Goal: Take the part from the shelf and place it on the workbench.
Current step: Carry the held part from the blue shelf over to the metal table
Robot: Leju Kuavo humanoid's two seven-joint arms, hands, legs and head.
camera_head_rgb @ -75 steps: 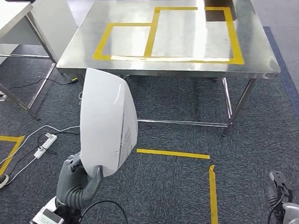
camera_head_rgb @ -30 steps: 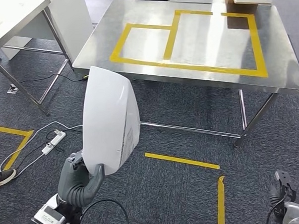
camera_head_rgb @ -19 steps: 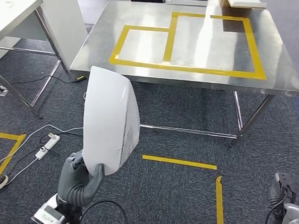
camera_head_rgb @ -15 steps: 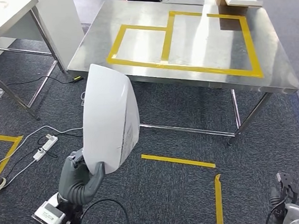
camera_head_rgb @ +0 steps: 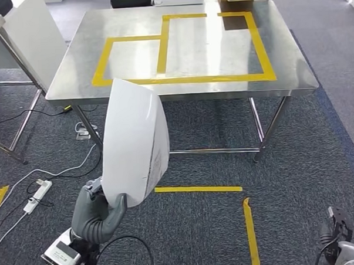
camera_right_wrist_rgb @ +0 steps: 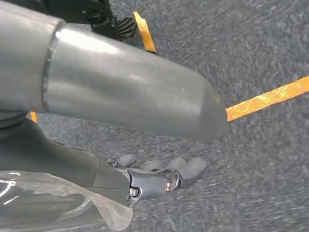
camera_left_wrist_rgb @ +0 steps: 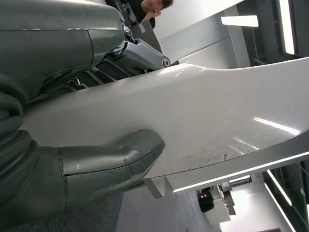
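Carpeted floor (camera_head_rgb: 301,180); part (camera_head_rgb: 134,143) in left robot hand (camera_head_rgb: 96,211)

A workshop or test lab — not a home. Steel worktop (camera_head_rgb: 292,69) marked with yellow tape (camera_head_rgb: 162,39). Grey carpet (camera_head_rgb: 301,180) — cables (camera_head_rgb: 57,173) trailing.

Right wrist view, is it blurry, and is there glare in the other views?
Right wrist view: the grey carpet is smeared by motion blur. Head view: ceiling lights glare off the stainless steel workbench. Left wrist view: bright streaks run along the curved white plastic part, sharp beside the left hand.
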